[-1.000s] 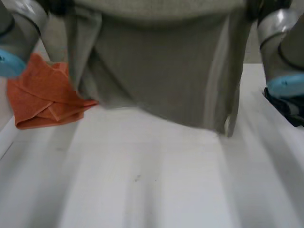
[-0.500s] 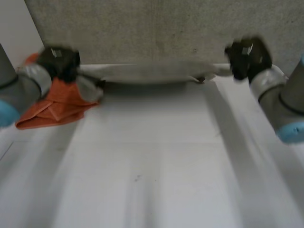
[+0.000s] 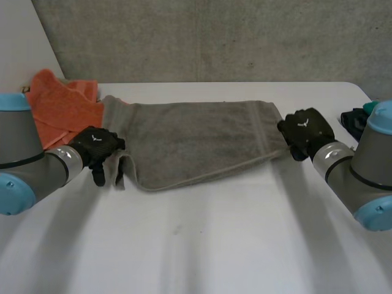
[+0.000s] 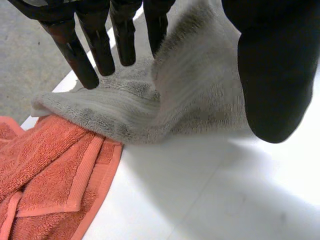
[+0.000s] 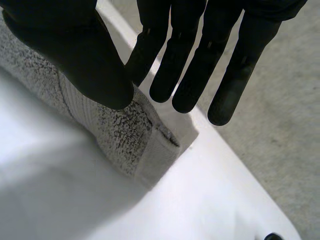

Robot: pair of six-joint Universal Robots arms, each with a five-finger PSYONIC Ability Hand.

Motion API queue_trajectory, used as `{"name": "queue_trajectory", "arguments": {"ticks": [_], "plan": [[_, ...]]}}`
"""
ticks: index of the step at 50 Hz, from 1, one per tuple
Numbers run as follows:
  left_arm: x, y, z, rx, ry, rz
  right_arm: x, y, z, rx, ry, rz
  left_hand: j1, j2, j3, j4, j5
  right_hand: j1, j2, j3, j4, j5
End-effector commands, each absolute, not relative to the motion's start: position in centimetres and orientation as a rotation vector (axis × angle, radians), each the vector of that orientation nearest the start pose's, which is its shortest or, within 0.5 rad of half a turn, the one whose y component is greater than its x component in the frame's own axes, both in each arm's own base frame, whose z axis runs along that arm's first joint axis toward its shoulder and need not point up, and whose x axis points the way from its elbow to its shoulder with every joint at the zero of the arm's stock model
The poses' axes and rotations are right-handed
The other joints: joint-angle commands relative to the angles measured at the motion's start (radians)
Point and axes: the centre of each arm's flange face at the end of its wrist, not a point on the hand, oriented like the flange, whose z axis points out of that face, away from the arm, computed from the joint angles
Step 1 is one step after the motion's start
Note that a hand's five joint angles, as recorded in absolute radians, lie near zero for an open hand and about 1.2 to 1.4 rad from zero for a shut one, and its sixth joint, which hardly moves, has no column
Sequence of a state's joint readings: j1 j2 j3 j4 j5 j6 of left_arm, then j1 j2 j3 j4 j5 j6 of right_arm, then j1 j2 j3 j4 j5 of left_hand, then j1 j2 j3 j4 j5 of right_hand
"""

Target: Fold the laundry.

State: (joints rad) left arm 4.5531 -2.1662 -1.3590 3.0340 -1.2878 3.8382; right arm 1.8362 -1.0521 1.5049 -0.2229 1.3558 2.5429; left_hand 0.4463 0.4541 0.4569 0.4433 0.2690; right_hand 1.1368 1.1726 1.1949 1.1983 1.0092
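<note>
A grey towel [image 3: 196, 138] lies spread across the middle of the white desk [image 3: 202, 239], a long rectangle of thick looped terry with a flat woven band near its 3 o'clock end. Its 9 o'clock end is rumpled, with a fold hanging toward the desk's near side.

At 10 o'clock from it sits an orange towel [image 3: 61, 113], loosely folded, the same nubbly terry with a smooth hem. The grey towel's far corner overlaps its edge. At 3 o'clock, near the desk's edge, lies a small dark thing [image 3: 354, 119]; what it is cannot be told. A mottled grey wall [image 3: 214, 37] runs behind the desk at 12 o'clock.

The left robot hand [image 3: 95, 146] is at the towel's 8 o'clock corner. In its wrist view the fingers [image 4: 100, 45] are straight and spread, released, with the cloth humped up between them and the thumb.

The right robot hand [image 3: 304, 130] is at the towel's 3 o'clock edge. It too is released, with straight fingers [image 5: 185, 75] apart from the thumb above the banded corner.
</note>
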Motion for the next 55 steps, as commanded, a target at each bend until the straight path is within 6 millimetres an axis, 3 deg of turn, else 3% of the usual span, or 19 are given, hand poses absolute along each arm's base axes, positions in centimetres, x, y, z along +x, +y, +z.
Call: {"name": "queue_trajectory", "arguments": {"ticks": [1,13,21,29,38,41,44,45,46,55], "plan": [[-22.4,-32.7,15.8,1.141,2.453,-1.633,25.3,-32.3,20.9,-1.099,2.091,-2.095,-0.23,-0.238,-0.24,-0.227,-0.227,0.259,0.224,0.201,0.198,0.213],[-23.8,-32.4,13.8,0.959,2.609,-1.594,26.2,-30.9,24.8,-1.023,2.002,-2.157,-0.239,-0.246,-0.249,-0.236,-0.236,0.259,0.224,0.201,0.198,0.213],[-24.2,-32.2,12.9,0.935,2.567,-1.56,25.4,-32.5,27.4,-0.897,1.991,-2.264,-0.239,-0.246,-0.249,-0.236,-0.236,0.259,0.224,0.201,0.198,0.213],[-23.1,-34.0,13.0,0.844,2.458,-1.639,24.9,-33.0,29.3,-0.788,1.961,-2.321,-0.186,-0.194,-0.197,-0.183,-0.183,0.259,0.224,0.201,0.198,0.213],[-21.0,-35.9,13.4,0.715,2.396,-1.665,24.2,-33.3,29.2,-0.781,1.995,-2.345,-0.127,-0.135,-0.138,-0.124,-0.125,0.259,0.224,0.201,0.198,0.213],[-20.5,-36.1,13.5,0.703,2.393,-1.658,23.8,-33.6,28.8,-0.792,2.02,-2.341,0.028,0.02,0.017,0.031,0.031,0.259,0.224,0.201,0.198,0.213],[-20.4,-36.0,13.8,0.72,2.386,-1.66,23.5,-33.6,28.4,-0.811,2.037,-2.333,0.441,0.433,0.43,0.444,0.444,0.259,0.224,0.201,0.198,0.213],[-20.5,-35.9,14.1,0.733,2.38,-1.667,23.4,-33.6,28.2,-0.821,2.047,-2.332,0.75,0.743,0.74,0.753,0.753,0.259,0.224,0.201,0.198,0.213],[-20.4,-35.9,14.4,0.736,2.374,-1.674,23.3,-33.6,28.1,-0.829,2.052,-2.332,0.913,0.906,0.903,0.916,0.916,0.259,0.224,0.201,0.198,0.213],[-20.4,-34.1,17.5,0.842,2.327,-1.693,22.5,-33.0,27.3,-0.989,2.117,-2.288,0.95,0.942,0.939,0.953,0.953,0.259,0.224,0.201,0.198,0.213]]}}
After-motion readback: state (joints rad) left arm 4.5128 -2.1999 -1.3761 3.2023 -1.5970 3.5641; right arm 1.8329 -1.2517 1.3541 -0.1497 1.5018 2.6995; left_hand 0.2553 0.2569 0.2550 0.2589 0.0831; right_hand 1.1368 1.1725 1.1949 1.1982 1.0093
